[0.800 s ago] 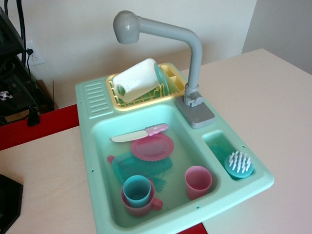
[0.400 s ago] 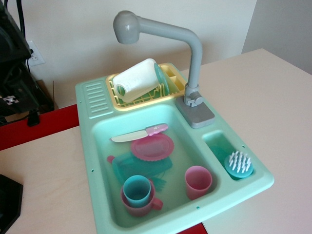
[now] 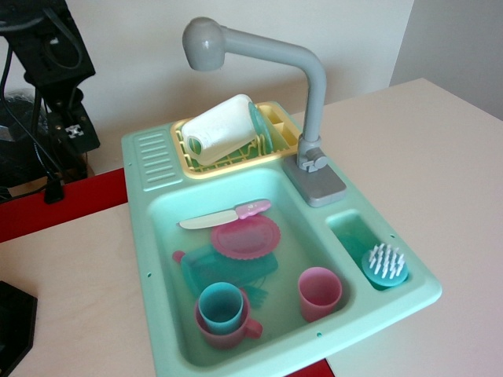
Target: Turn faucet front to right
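The grey toy faucet stands on its square base at the back right rim of the mint green sink. Its long arm reaches left over the dish rack and ends in a bulbous head. My black gripper is at the far upper left, well left of the faucet head and touching nothing. Its fingers do not show clearly, so I cannot tell whether they are open or shut.
A yellow rack holds a white cup. The basin holds a knife, a pink plate, a teal cup in a pink mug and a pink cup. A teal brush lies in the side compartment.
My black arm has come further into view from the left edge, moving right toward the sink. The faucet and dishes have not moved.
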`<state>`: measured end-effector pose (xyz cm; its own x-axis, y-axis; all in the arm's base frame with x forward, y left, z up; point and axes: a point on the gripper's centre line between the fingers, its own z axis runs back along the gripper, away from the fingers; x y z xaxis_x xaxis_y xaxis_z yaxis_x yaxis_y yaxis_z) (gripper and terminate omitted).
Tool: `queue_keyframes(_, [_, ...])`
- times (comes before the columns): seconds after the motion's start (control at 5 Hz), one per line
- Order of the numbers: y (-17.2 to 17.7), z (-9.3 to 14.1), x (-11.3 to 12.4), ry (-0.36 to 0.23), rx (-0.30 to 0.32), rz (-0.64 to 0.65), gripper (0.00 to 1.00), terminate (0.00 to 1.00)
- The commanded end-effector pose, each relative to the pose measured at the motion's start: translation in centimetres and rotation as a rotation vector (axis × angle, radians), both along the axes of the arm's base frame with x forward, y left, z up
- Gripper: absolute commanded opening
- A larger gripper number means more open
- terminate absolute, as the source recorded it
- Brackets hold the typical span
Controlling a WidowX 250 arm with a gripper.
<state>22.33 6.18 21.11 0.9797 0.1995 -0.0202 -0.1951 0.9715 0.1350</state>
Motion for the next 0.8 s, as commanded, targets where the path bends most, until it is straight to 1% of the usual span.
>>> queue_keyframes(0.0, [2.3, 0.1, 2.0, -0.028, 0.016, 0.007, 1.00, 0.00])
queue_keyframes(0.2, [2.5, -0.1, 4.2, -0.028, 0.021, 0.004, 1.00, 0.00])
queue_keyframes(0.4, [3.1, 0.4, 6.6, -0.017, 0.077, -0.008, 1.00, 0.00])
queue_keyframes(0.6, [3.4, 1.4, 8.5, -0.031, 0.071, 0.000, 1.00, 0.00])
